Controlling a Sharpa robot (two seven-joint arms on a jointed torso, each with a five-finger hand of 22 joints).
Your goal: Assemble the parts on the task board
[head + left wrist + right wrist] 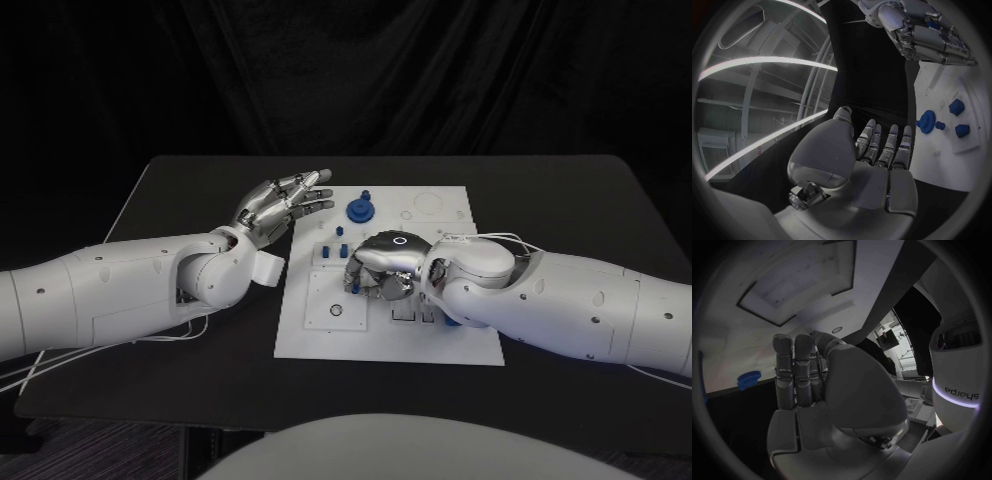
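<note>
The white task board [325,325] lies mid-table. My right hand [387,266] hovers low over its middle with fingers curled down toward the surface. A bit of blue [932,23] shows among the right hand's [928,36] fingers, but I cannot tell if it is held. In the right wrist view the right hand's [811,390] fingers lie close together, thumb alongside. My left hand [284,205] hangs beside the board's far left corner, fingers spread, holding nothing. A round blue part [359,209] stands at the board's far edge, with small blue pieces [335,250] nearer.
The board carries empty recesses [433,210] at its far right and slots [408,315] near its front. Black table [188,190] surrounds it on all sides. My right forearm [562,300] crosses the board's right edge.
</note>
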